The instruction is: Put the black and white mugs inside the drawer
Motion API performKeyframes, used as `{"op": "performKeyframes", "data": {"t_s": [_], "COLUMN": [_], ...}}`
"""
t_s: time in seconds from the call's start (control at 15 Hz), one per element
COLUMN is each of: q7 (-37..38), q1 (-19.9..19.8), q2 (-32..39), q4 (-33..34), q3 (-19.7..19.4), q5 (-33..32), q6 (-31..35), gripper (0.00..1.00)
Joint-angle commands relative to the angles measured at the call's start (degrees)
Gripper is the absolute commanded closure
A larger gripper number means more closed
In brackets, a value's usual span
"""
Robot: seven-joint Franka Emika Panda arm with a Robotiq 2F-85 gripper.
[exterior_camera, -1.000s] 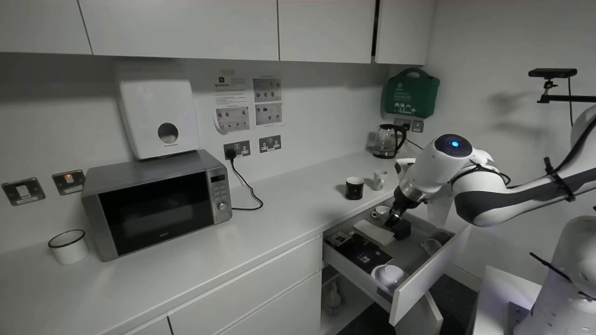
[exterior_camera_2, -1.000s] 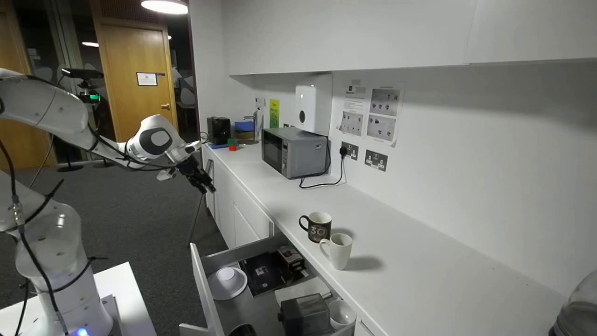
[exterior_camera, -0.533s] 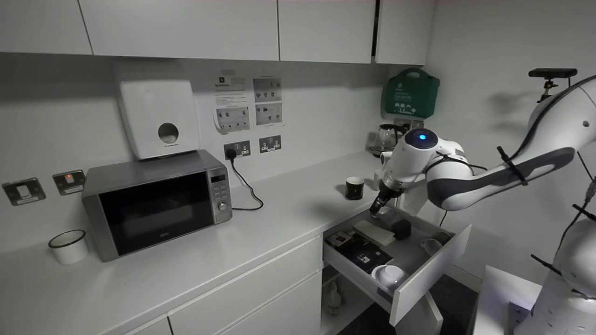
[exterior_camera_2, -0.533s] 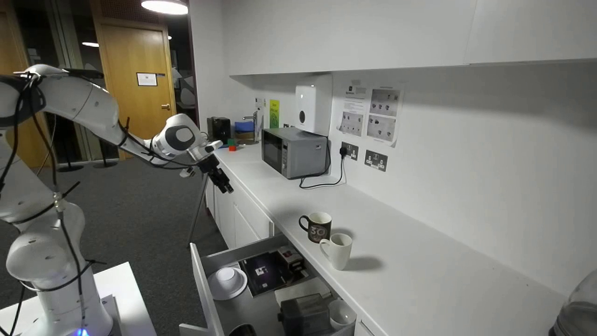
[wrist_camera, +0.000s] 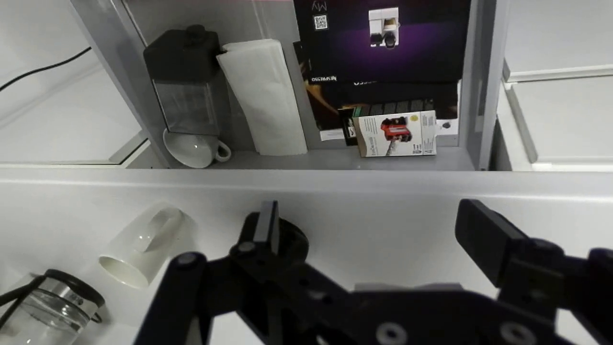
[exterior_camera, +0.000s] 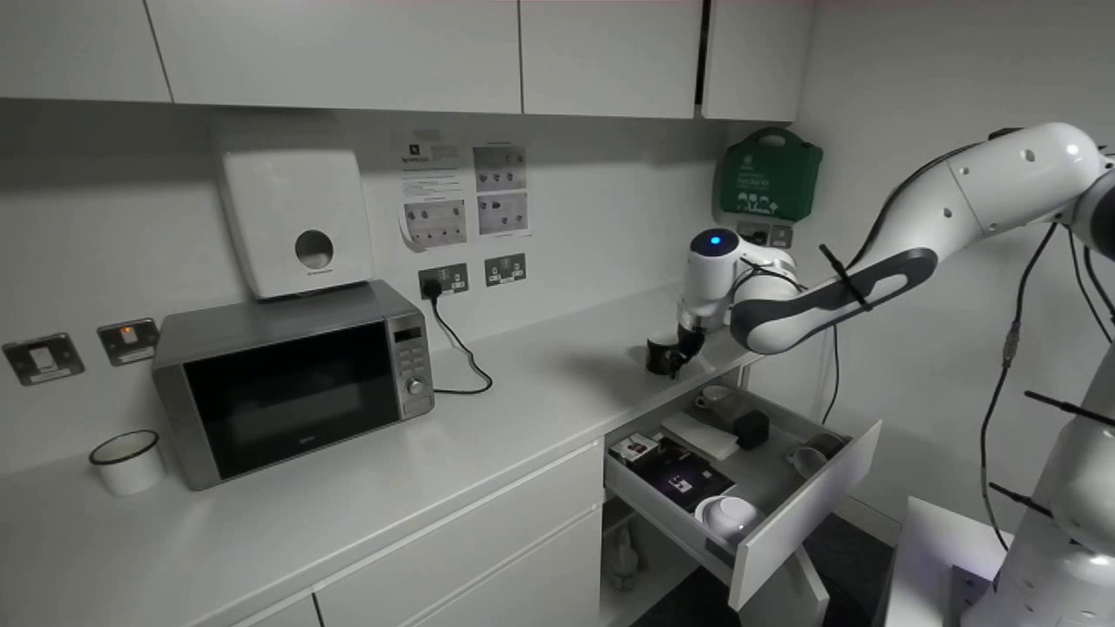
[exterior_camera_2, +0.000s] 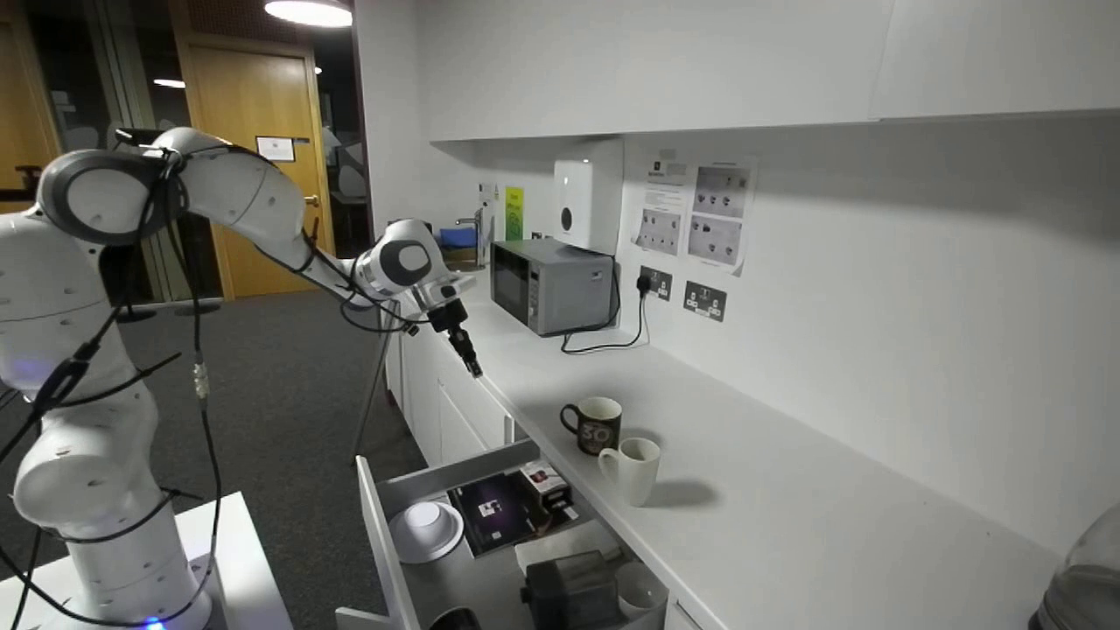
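Observation:
The black mug (exterior_camera_2: 599,429) and the white mug (exterior_camera_2: 634,472) stand upright side by side on the counter near its front edge. In an exterior view the gripper covers part of the black mug (exterior_camera: 658,355), and the white mug is mostly hidden behind the arm. My gripper (wrist_camera: 368,225) is open, with nothing between its fingers. In the wrist view the black mug (wrist_camera: 298,239) is partly hidden behind one finger, and the white mug (wrist_camera: 141,247) lies farther left. In both exterior views the gripper (exterior_camera: 675,370) (exterior_camera_2: 475,372) is near the counter's front edge. The drawer (exterior_camera: 806,522) is pulled open below.
The drawer holds a white bowl (exterior_camera_2: 426,525), black boxes (exterior_camera_2: 499,512), a dark container (exterior_camera_2: 573,591) and a white cup (wrist_camera: 191,149). A microwave (exterior_camera: 296,383) stands along the counter. A glass kettle (wrist_camera: 52,306) stands beyond the white mug. Wall cupboards (exterior_camera: 348,52) hang above.
My gripper has moved from the drawer side toward the counter and the mugs, leftward in one exterior view and rightward in another. The mugs and drawer have not moved.

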Motion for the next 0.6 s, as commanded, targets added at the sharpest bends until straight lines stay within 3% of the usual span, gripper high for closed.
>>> {"op": "performKeyframes", "data": {"t_s": [0.0,0.07,0.13,0.53], "q7": [1.14,-0.51,-0.31,-0.49], "q1": [4.18,5.01,6.04,7.43], "q2": [8.54,10.02,6.38,10.31], "q4": [8.61,9.81,5.09,8.58], "q3": [-6.19,-7.71,-8.70,-10.55], "q5": [-0.65,0.73,0.56,0.86], "q6": [-3.42,-3.36,-0.18,-0.63], "gripper": [0.00,0.00,0.00,0.00]}}
